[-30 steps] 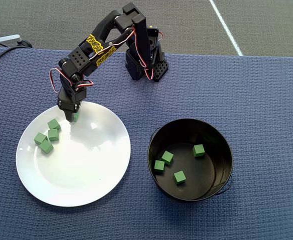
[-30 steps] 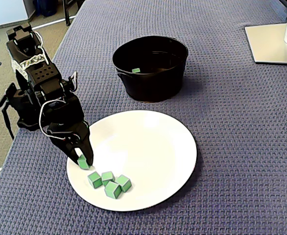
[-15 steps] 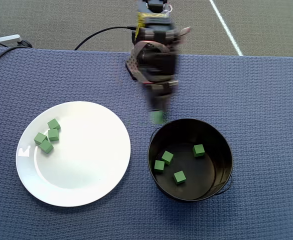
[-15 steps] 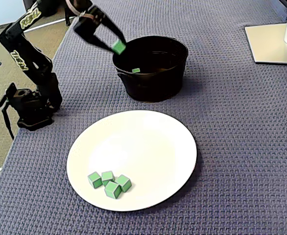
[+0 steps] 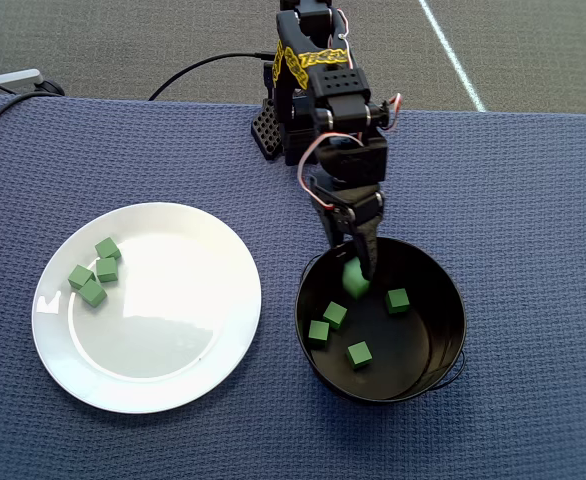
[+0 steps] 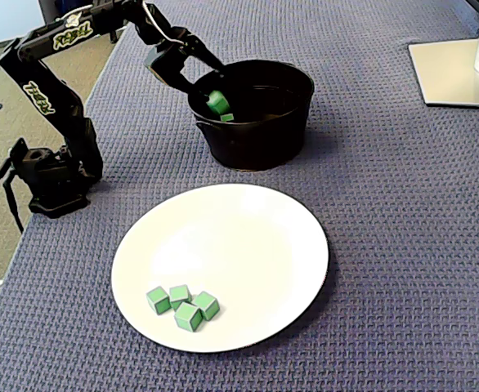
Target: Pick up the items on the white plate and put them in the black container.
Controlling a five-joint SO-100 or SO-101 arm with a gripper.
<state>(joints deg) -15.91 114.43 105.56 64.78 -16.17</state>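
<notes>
My gripper (image 5: 359,264) (image 6: 213,86) hangs over the near-arm rim of the black container (image 5: 451,345) (image 6: 264,140), jaws slightly parted. A blurred green cube (image 5: 354,281) (image 6: 217,103) sits just below the fingertips, inside the container's mouth and apparently loose. Several more green cubes (image 5: 359,354) lie on the container floor; the fixed view shows only one of them (image 6: 227,118). The white plate (image 5: 163,345) (image 6: 248,245) holds a cluster of several green cubes (image 5: 95,272) (image 6: 182,304) near its rim.
The arm's base (image 5: 273,130) (image 6: 51,180) stands at the table's edge, with a black cable (image 5: 198,68) trailing off it. A monitor stand foot (image 6: 456,73) occupies the fixed view's far right corner. Blue woven cloth covers the table.
The gripper lifted one cube off the plate, swung across to the black container and now dips over its rim. The cube has gone blurred below the fingertips.
</notes>
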